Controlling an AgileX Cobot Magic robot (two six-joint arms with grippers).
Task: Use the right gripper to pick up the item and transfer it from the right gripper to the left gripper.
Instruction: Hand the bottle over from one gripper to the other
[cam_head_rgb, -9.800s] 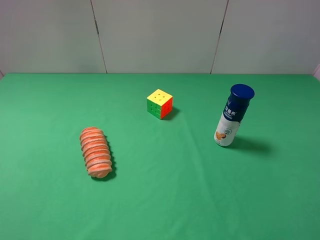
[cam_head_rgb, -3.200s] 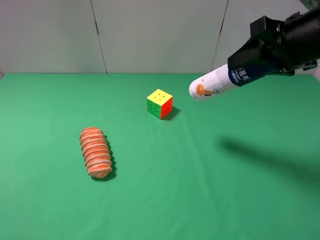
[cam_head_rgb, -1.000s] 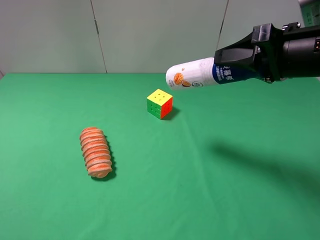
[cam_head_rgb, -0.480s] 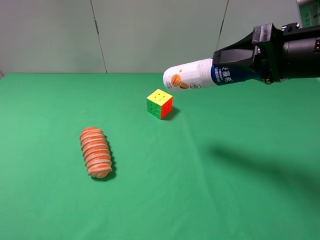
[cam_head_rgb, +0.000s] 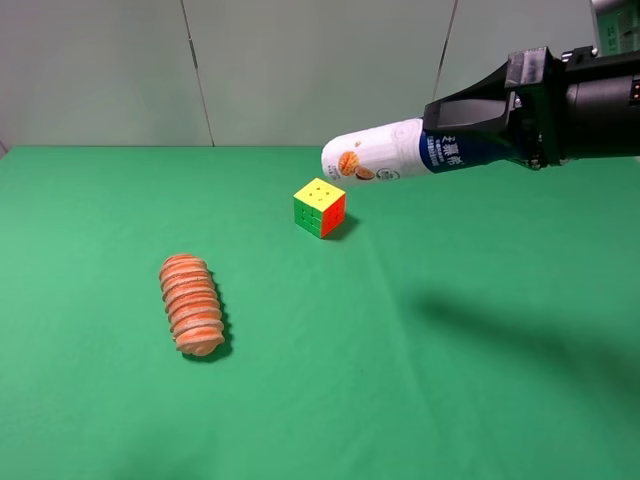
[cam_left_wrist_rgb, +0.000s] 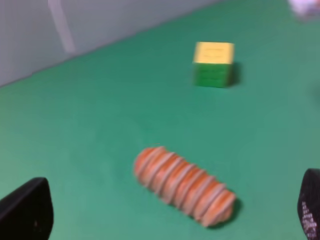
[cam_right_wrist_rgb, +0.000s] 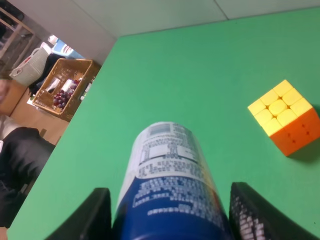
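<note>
My right gripper is shut on the blue upper part of the item, a slim bottle, and holds it lying nearly level in the air, with its white end with the orange picture pointing left, higher and nearer than the puzzle cube. In the right wrist view the bottle sits between the two black fingers. My left gripper does not show in the high view. In its wrist view its fingertips stand wide apart and empty above the orange ribbed roll.
The orange ribbed roll lies on the green table at the left. The cube also shows in the left wrist view and the right wrist view. A grey panelled wall stands behind the table.
The bottle, earlier upright on the table's right side, is lifted and tipped level. Over the last second my right gripper has carried it slightly further left.
</note>
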